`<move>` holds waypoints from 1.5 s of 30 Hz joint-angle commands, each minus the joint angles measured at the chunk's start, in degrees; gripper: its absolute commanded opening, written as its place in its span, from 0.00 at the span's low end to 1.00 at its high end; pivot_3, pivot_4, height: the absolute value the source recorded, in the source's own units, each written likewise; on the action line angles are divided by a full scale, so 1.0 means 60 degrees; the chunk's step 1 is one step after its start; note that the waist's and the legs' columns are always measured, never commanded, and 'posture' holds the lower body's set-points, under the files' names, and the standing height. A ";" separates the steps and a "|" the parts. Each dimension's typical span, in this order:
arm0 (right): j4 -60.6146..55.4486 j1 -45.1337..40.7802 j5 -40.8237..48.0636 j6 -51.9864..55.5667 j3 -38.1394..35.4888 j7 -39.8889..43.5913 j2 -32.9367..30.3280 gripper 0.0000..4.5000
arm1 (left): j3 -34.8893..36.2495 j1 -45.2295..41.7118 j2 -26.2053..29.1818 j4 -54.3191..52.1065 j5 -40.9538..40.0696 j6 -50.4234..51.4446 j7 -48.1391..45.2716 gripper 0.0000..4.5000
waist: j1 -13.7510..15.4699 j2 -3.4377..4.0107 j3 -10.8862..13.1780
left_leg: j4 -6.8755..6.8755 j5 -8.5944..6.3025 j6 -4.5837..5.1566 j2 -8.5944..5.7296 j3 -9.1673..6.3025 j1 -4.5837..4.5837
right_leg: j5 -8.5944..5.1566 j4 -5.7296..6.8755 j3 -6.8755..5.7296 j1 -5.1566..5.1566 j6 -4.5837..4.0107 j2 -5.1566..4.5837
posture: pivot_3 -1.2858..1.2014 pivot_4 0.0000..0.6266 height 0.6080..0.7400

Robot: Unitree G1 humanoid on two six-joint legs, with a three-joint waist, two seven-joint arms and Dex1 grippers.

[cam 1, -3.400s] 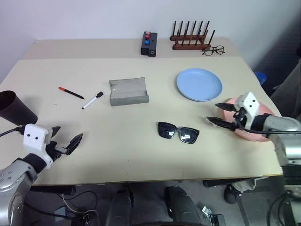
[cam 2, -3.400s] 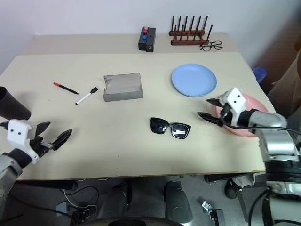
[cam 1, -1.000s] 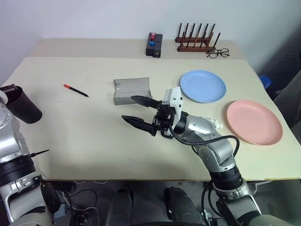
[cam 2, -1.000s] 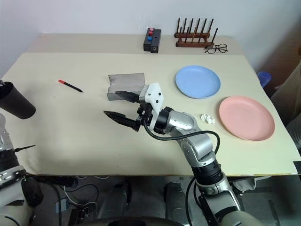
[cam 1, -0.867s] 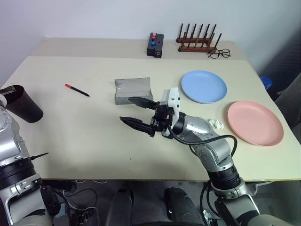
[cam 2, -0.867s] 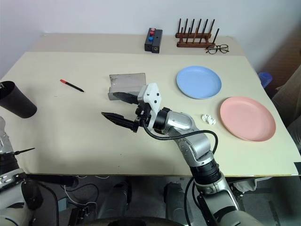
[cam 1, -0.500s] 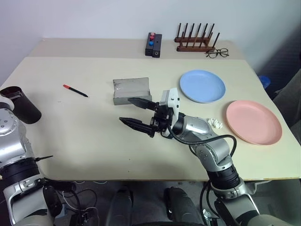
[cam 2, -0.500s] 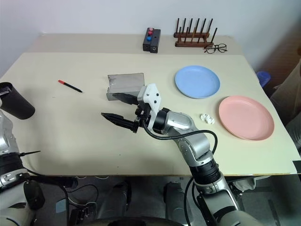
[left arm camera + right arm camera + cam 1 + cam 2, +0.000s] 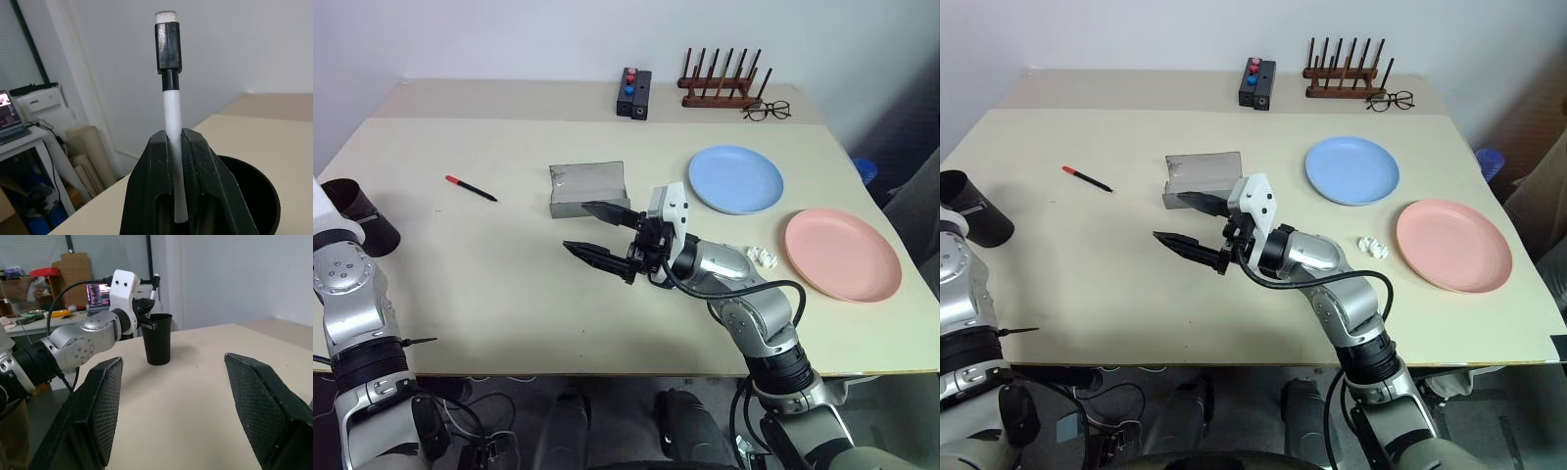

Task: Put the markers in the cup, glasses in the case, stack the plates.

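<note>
Markers are the business of this moment: the left gripper (image 9: pixel 173 196) has its jaws closed on the white marker (image 9: pixel 172 122), held upright with the black cap on top, and its lower end stands over the mouth of the cup (image 9: pixel 249 196), so that it can drop straight inside when the jaws let go. Seen from the robot's head, the cup (image 9: pixel 974 220) stands at the table (image 9: pixel 1087 284) edge at 9 o'clock, where this arm reaches it easily. The red-capped marker (image 9: pixel 472 189) lies flat on the table at about 10 o'clock, well apart from the cup, and I judge it comes next. The right gripper (image 9: pixel 597 235) hangs above the middle of the table with its jaws wide apart and nothing between them; it waits just beside the grey case (image 9: pixel 587 186), whose lid stands open. I cannot see whether the sunglasses are inside. The blue plate (image 9: pixel 736 179) at 1 o'clock and the pink plate (image 9: pixel 843 255) at 3 o'clock lie side by side, not yet stacked. A small white crumpled thing (image 9: pixel 763 257) lies between the right arm and the pink plate.
</note>
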 commanded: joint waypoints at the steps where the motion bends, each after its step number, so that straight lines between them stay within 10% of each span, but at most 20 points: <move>1: -0.0395 -0.0007 0.0187 -0.0014 -0.0122 -0.0020 0.0040 0.75 | 0.0067 -0.0002 0.0051 -0.0139 -0.0069 -0.0235 0.0157 0.09 | -0.0001 0.0000 0.0000 | 0.0000 0.0000 0.0000 0.0000 0.0000 0.0000 | 0.0000 0.0000 0.0000 0.0000 0.0000 0.0000 | 0.52 0.24 0.99; 7: -0.0415 -0.0018 0.0236 0.0033 -0.0119 -0.0008 0.0019 0.75 | 0.0040 0.0031 0.0011 -0.0194 -0.0068 -0.0196 0.0251 0.69 | 0.0001 0.0000 0.0000 | 0.0000 0.0000 0.0000 0.0000 0.0000 0.0000 | -0.0013 -0.0002 0.0000 0.0000 -0.0023 0.0000 | 0.52 0.24 0.99; 20: -0.0589 0.0012 0.0345 0.0262 -0.0164 -0.0052 -0.0101 0.75 | -0.0800 -0.1516 -0.0161 -0.1646 -0.0644 0.1079 -0.0239 0.69 | 0.0080 -0.0028 -0.0002 | 0.0003 0.0007 -0.0013 0.0000 -0.0011 -0.0024 | -0.0013 -0.0014 -0.0017 -0.0003 -0.0025 -0.0002 | 0.52 0.24 0.99; 25: -0.0556 -0.0035 0.0347 0.0317 -0.0145 -0.0067 -0.0070 0.75 | -0.2349 -0.3442 -0.0607 -0.1156 -0.0523 0.5399 -0.0497 1.00 | 0.0018 -0.0025 -0.0004 | 0.0005 0.0008 -0.0014 -0.0005 -0.0011 -0.0026 | -0.0010 -0.0034 -0.0016 0.0007 -0.0019 -0.0005 | 0.52 0.24 0.99; 45: -0.0771 0.0191 0.0333 0.0494 -0.0263 -0.0565 -0.0133 0.75 | -0.0243 -0.7712 -0.1383 0.7964 -0.1595 0.4980 0.3147 1.00 | -0.0237 -0.0029 0.0001 | -0.0034 0.0008 -0.0013 -0.0006 -0.0023 -0.0042 | -0.0004 -0.0018 -0.0023 -0.0036 0.0020 0.0000 | 0.52 0.24 0.99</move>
